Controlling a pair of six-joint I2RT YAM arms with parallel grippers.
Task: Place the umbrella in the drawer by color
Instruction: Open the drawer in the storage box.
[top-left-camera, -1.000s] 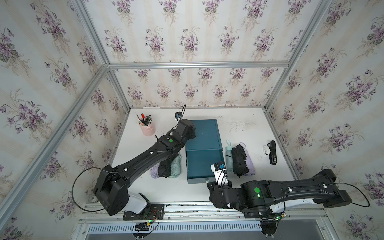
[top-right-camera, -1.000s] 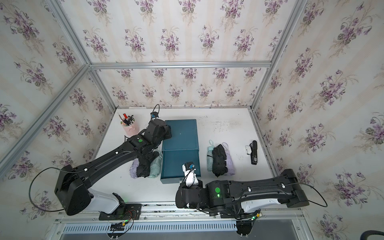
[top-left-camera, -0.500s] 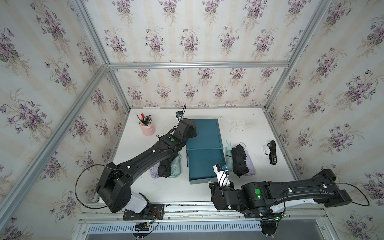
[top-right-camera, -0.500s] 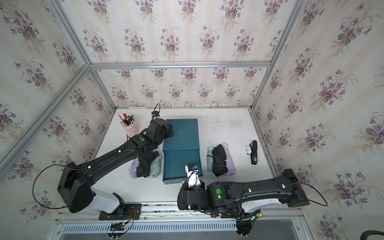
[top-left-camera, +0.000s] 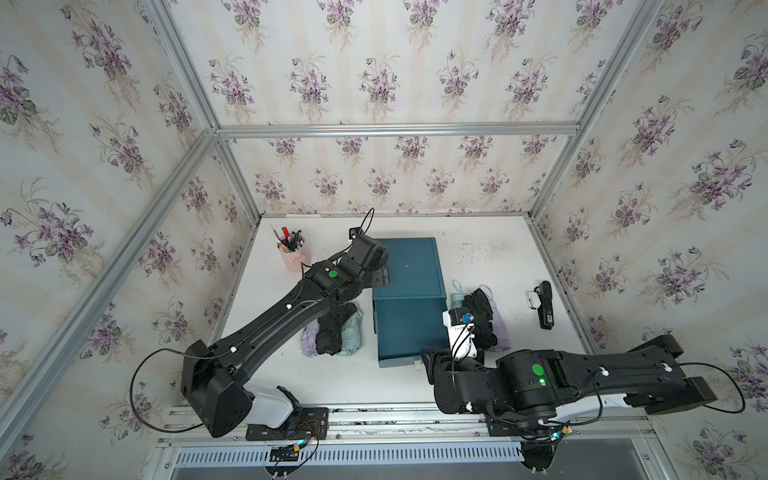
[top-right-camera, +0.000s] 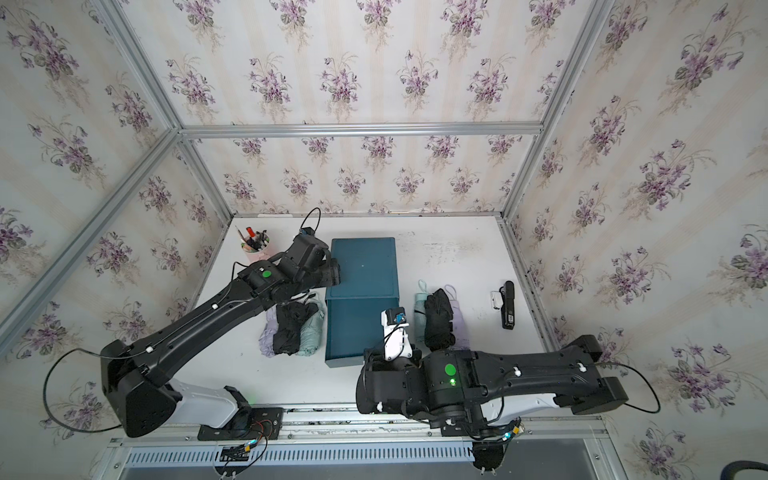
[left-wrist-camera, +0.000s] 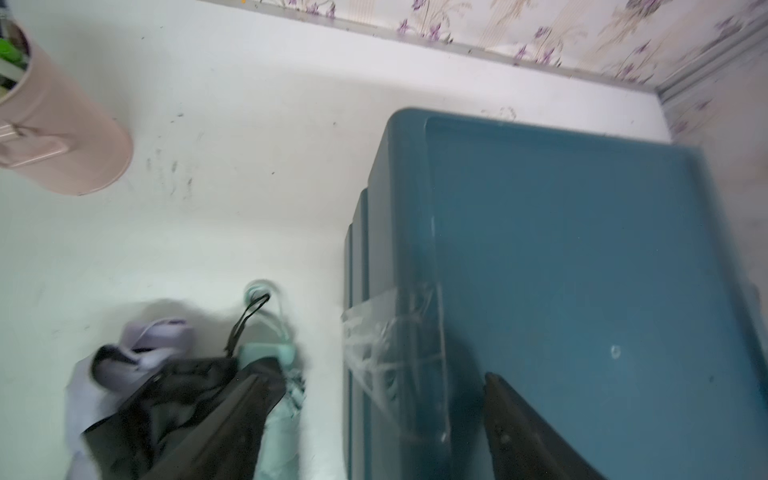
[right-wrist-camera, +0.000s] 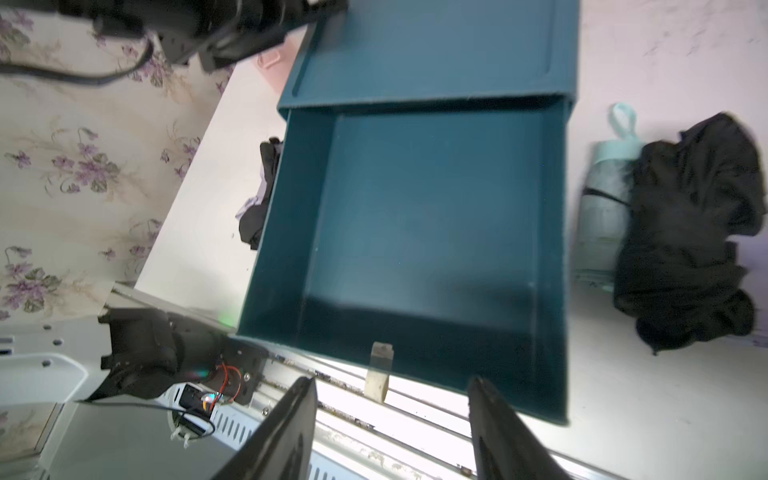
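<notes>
both pincers have sprung apart: right pincer (right-wrist-camera: 390, 386), empty, has let go of the white pull tab (right-wrist-camera: 379, 365), seemingly because the top drawer (top-left-camera: 401, 328) now juts toward the tabletop's (top-left-camera: 478, 257) front edge. left pincer (top-left-camera: 381, 277), wide and empty, flanks the cabinet's (top-left-camera: 405, 262) left side, moving away after letting go of it. umbrellas (top-left-camera: 332, 328) lie beside it.

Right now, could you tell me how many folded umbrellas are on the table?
6. Beside the drawer: left lavender umbrella, left black umbrella, left mint umbrella; right mint umbrella, right black umbrella, right lavender umbrella. Others may hide beneath.
</notes>
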